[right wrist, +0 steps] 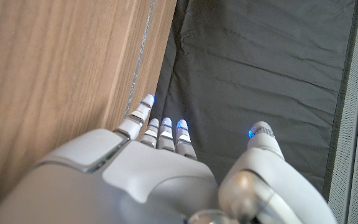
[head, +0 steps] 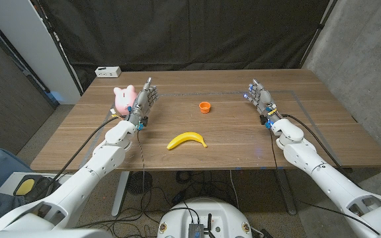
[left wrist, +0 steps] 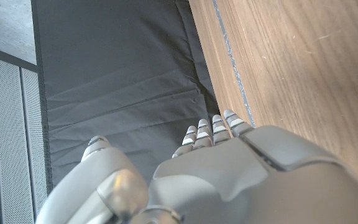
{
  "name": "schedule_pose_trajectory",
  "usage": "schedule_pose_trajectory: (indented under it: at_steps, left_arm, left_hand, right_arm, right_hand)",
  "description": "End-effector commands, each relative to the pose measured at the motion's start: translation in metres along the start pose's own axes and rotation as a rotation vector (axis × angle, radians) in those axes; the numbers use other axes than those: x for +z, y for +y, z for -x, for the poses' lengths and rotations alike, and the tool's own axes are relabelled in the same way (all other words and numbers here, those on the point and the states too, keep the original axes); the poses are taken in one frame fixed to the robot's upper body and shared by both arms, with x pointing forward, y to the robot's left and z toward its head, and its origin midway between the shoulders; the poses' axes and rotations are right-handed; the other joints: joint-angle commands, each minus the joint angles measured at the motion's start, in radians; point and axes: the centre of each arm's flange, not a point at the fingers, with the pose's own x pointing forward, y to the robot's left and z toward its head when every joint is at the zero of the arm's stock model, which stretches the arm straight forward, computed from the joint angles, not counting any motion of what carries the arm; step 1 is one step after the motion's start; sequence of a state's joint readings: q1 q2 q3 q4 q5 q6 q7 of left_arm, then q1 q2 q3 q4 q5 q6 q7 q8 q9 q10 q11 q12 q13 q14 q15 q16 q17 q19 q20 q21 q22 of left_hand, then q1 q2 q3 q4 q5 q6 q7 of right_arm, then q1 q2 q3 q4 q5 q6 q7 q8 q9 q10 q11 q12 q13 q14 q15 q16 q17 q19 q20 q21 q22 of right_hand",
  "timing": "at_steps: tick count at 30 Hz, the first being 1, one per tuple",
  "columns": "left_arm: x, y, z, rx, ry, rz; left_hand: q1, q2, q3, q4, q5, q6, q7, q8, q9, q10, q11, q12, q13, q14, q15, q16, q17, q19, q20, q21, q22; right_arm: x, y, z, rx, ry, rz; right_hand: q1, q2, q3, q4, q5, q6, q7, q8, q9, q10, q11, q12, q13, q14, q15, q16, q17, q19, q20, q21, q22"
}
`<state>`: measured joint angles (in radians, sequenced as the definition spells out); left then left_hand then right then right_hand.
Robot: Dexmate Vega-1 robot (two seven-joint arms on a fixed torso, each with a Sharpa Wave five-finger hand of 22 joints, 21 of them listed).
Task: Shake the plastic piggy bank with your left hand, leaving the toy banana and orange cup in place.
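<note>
A dark curtain hangs behind a wooden table (head: 309, 142) that carries everything here. The pink piggy bank (head: 124, 99) stands near the table's left edge, toward the far side, and the left hand (head: 144, 101) stands just beside it on its inner side, fingers straight and apart, holding nothing; whether it touches the pig cannot be told. The step in hand looks like the approach to the grasp, so the pig has not been lifted. To do it well, the hand should probably turn its palm toward the pig and wrap the round body from the side, thumb opposite the fingers, since smooth plastic could slip once shaken. Lifting it well off the wood first, then shaking over that left edge, would keep the motion away from the banana (head: 187, 140), which lies nearer the front edge at the middle, and the orange cup (head: 205, 107) beyond it. The right hand (head: 259, 97) waits toward the right edge, fingers spread and empty.
</note>
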<state>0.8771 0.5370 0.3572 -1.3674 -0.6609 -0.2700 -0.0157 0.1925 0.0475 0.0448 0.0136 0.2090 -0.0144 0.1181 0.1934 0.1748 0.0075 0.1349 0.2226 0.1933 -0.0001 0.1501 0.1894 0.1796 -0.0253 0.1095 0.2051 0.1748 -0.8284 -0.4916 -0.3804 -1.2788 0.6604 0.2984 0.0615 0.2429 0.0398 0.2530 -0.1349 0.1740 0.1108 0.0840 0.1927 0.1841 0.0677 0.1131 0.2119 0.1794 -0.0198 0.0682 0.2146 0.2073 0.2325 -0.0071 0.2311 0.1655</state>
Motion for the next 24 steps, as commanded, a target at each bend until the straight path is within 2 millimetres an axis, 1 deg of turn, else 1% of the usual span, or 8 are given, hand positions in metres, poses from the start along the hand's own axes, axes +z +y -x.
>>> schedule_pose_trajectory:
  at_steps: [1, 4, 5, 8, 13, 14, 17, 24]
  left_arm:
    - [0.001, 0.0, 0.004, 0.002, -0.002, 0.001]
    - [0.002, 0.0, 0.005, 0.008, -0.006, -0.003]
    - [0.002, 0.0, 0.006, 0.014, -0.006, -0.019]
    - [0.001, -0.004, 0.005, 0.014, -0.017, -0.026]
    - [0.003, -0.004, 0.006, 0.029, -0.037, -0.032]
    - [0.004, -0.003, 0.006, 0.032, -0.04, -0.034]
    - [0.009, -0.001, 0.007, 0.047, -0.054, -0.061]
    - [0.017, 0.002, 0.009, 0.056, -0.093, -0.101]
  left_hand:
    - [0.012, 0.005, 0.007, -0.001, 0.005, 0.003, 0.028, 0.007, 0.003, 0.001, 0.005, 0.005, 0.004, 0.003, 0.007, 0.005, 0.001, -0.001, 0.006, -0.001, 0.003]
    - [0.019, 0.007, 0.01, -0.005, 0.004, 0.011, 0.025, 0.008, 0.003, 0.012, 0.005, 0.009, 0.004, 0.012, 0.008, 0.007, 0.001, 0.005, 0.009, 0.001, 0.003]
    - [0.03, 0.008, 0.014, -0.013, 0.003, 0.014, 0.026, 0.008, 0.003, 0.021, 0.002, 0.011, 0.004, 0.026, 0.004, 0.01, 0.001, 0.031, 0.005, 0.009, 0.004]
    - [0.051, 0.004, 0.018, -0.029, -0.001, 0.024, 0.027, 0.009, 0.004, 0.044, 0.005, 0.017, 0.005, 0.062, 0.004, 0.019, 0.001, 0.067, -0.004, 0.019, 0.005]
    - [0.064, 0.002, 0.022, -0.039, -0.003, 0.043, 0.026, 0.014, 0.004, 0.058, 0.003, 0.021, 0.006, 0.072, 0.002, 0.019, 0.001, 0.077, -0.007, 0.02, 0.005]
    - [0.068, 0.002, 0.023, -0.042, -0.003, 0.045, 0.026, 0.014, 0.004, 0.065, -0.004, 0.023, 0.006, 0.073, 0.003, 0.018, 0.002, 0.078, -0.007, 0.02, 0.005]
    - [0.076, 0.004, 0.026, -0.047, -0.005, 0.056, 0.023, 0.017, 0.004, 0.072, -0.002, 0.024, 0.006, 0.081, -0.001, 0.019, 0.002, 0.083, -0.007, 0.02, 0.006]
    - [0.11, 0.016, 0.042, -0.069, -0.01, 0.114, 0.016, 0.028, 0.004, 0.119, -0.009, 0.036, 0.008, 0.127, -0.012, 0.026, 0.002, 0.118, -0.002, 0.025, 0.006]
  right_arm:
    - [0.002, 0.003, 0.004, -0.007, -0.008, -0.006]
    - [0.0, 0.004, 0.007, -0.007, -0.005, -0.009]
    - [-0.001, 0.004, 0.009, -0.009, -0.005, -0.01]
    - [-0.003, 0.003, 0.012, -0.014, -0.004, -0.009]
    - [-0.002, 0.0, 0.016, -0.027, -0.02, -0.015]
    - [-0.001, 0.0, 0.016, -0.026, -0.023, -0.011]
    - [0.0, -0.001, 0.017, -0.026, -0.029, -0.012]
    - [0.001, -0.001, 0.018, -0.014, -0.05, -0.01]
  right_hand:
    - [0.005, 0.0, 0.004, 0.001, 0.006, 0.014, 0.001, 0.003, 0.002, 0.0, 0.01, 0.004, 0.005, -0.002, 0.006, 0.006, 0.002, 0.009, 0.002, -0.002, 0.006]
    - [0.005, 0.0, 0.004, 0.001, 0.006, 0.015, 0.002, 0.003, 0.002, 0.001, 0.009, 0.004, 0.005, -0.001, 0.006, 0.006, 0.002, 0.009, 0.003, -0.003, 0.006]
    - [0.005, 0.0, 0.004, 0.001, 0.006, 0.015, 0.001, 0.003, 0.002, 0.001, 0.009, 0.003, 0.005, 0.0, 0.006, 0.006, 0.002, 0.01, 0.003, -0.003, 0.006]
    - [0.005, 0.001, 0.004, 0.001, 0.006, 0.015, 0.001, 0.003, 0.002, 0.0, 0.008, 0.002, 0.005, -0.001, 0.006, 0.005, 0.002, 0.01, 0.003, -0.004, 0.006]
    - [0.005, 0.003, 0.004, 0.001, 0.006, 0.015, 0.0, 0.003, 0.002, -0.003, 0.008, 0.0, 0.006, -0.003, 0.006, 0.004, 0.002, 0.009, 0.004, -0.006, 0.006]
    - [0.006, 0.003, 0.004, 0.001, 0.006, 0.015, 0.0, 0.003, 0.002, -0.003, 0.008, 0.0, 0.006, -0.003, 0.006, 0.004, 0.002, 0.008, 0.004, -0.007, 0.006]
    - [0.006, 0.004, 0.004, 0.001, 0.005, 0.015, -0.001, 0.002, 0.002, -0.003, 0.008, 0.0, 0.006, -0.004, 0.008, 0.003, 0.002, 0.008, 0.004, -0.008, 0.006]
    - [0.007, 0.005, 0.004, 0.001, 0.005, 0.017, 0.0, 0.003, 0.002, -0.004, 0.01, -0.001, 0.006, -0.004, 0.008, 0.002, 0.002, 0.009, 0.004, -0.01, 0.006]
